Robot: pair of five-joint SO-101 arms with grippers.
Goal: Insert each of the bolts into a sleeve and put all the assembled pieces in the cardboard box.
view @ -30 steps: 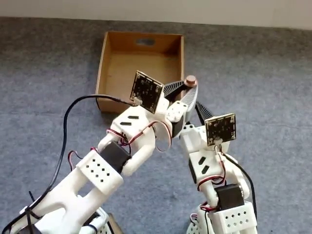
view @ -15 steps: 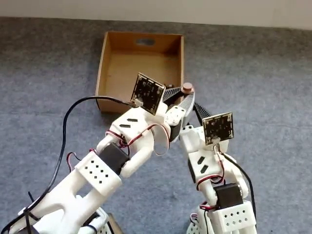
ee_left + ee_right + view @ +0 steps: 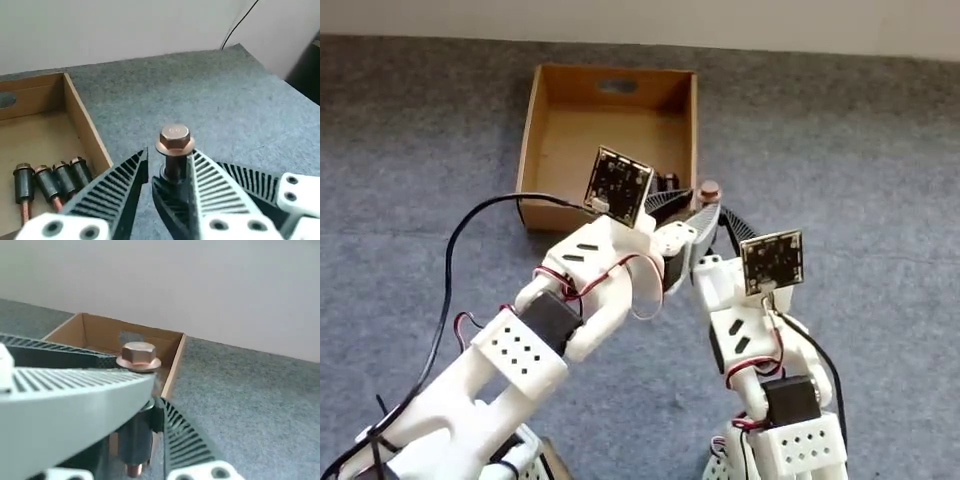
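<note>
A copper hex-head bolt (image 3: 709, 188) stands upright in a black sleeve (image 3: 135, 437) just outside the near right corner of the cardboard box (image 3: 528, 150), its copper tip poking out below. My right gripper (image 3: 150, 425) is shut on the sleeve. My left gripper (image 3: 167, 155) is open, its fingers either side of the bolt (image 3: 175, 140) under the head; the grey finger (image 3: 205, 185) touches it and a gap shows at the dark one. Several assembled pieces (image 3: 50, 180) lie side by side in the box (image 3: 82, 125).
Grey carpet (image 3: 840, 150) covers the table around the box and arms. A black cable (image 3: 455, 270) loops off the left arm. The far and left parts of the box floor (image 3: 580, 130) are bare.
The bolt head has dropped lower and nearer the arms, beside the box's right wall. Only my left gripper came down with it.
</note>
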